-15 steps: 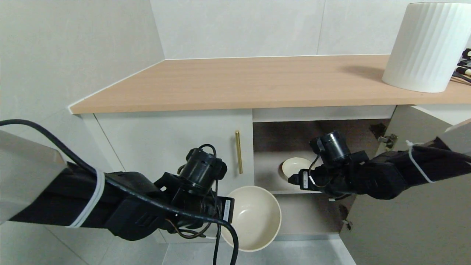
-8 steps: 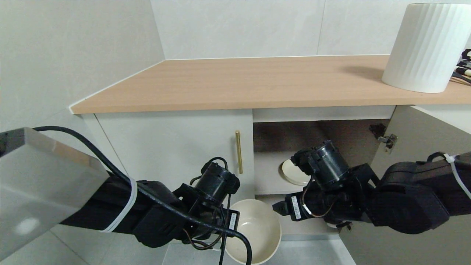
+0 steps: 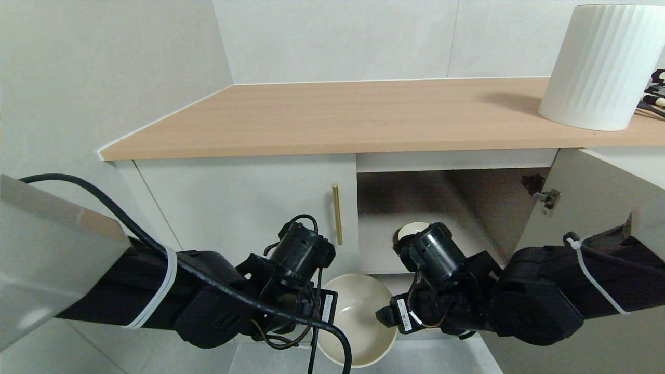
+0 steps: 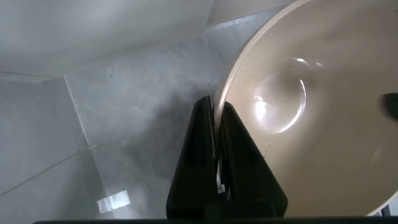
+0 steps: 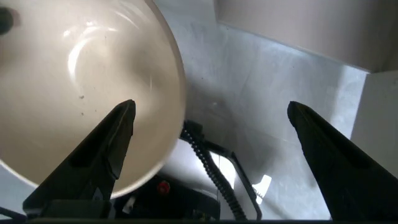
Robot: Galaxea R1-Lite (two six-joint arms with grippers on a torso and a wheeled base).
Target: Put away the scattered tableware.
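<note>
One small dish (image 3: 413,227) already sat on the cupboard shelf (image 3: 374,249), toward its left edge. The left gripper (image 4: 214,134) pinched the cream bowl (image 3: 358,317) by the rim, low outside the cupboard. The right gripper (image 5: 209,115) hung wide open beside it.

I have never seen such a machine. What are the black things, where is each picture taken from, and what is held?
The black things are a robot's two arms, each ending in jaws. The wide picture comes from a camera on its head; the other two from wrist cameras. The left jaws pinch the rim of a cream bowl before an open cupboard. The right jaws stand open close to it. A small plate lies inside; a white container stands on the wooden counter.
</note>
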